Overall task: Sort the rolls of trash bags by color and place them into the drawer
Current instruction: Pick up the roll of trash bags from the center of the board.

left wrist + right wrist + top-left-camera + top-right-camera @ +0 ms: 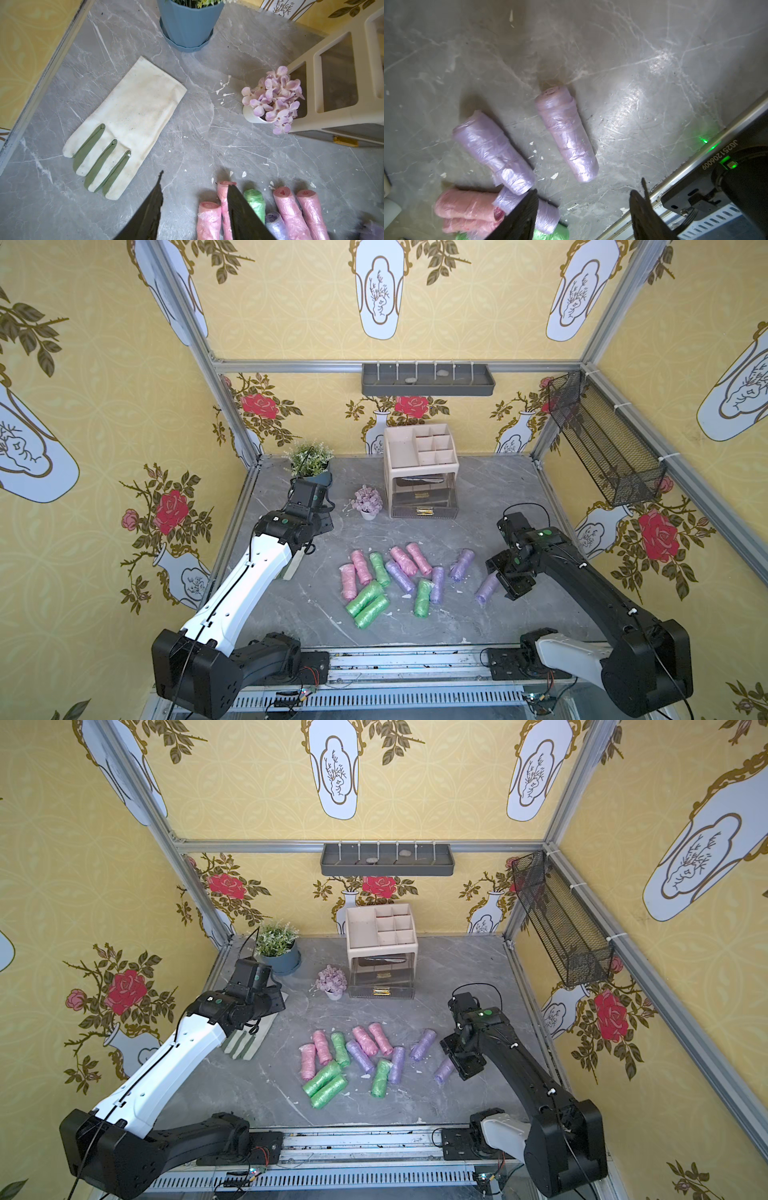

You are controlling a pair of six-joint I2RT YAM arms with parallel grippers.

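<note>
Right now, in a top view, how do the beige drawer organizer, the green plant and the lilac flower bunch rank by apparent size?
1. beige drawer organizer, clearly the largest.
2. green plant, counted with its blue pot.
3. lilac flower bunch, the smallest, though it stands a little nearer the camera.

Pink, green and purple rolls of trash bags [360,1056] are scattered about the middle of the surface [257,1094]. The drawer [365,986] is set toward the far edge. One purple roll [443,1073] is partly hidden by the right hand [457,1058].
</note>
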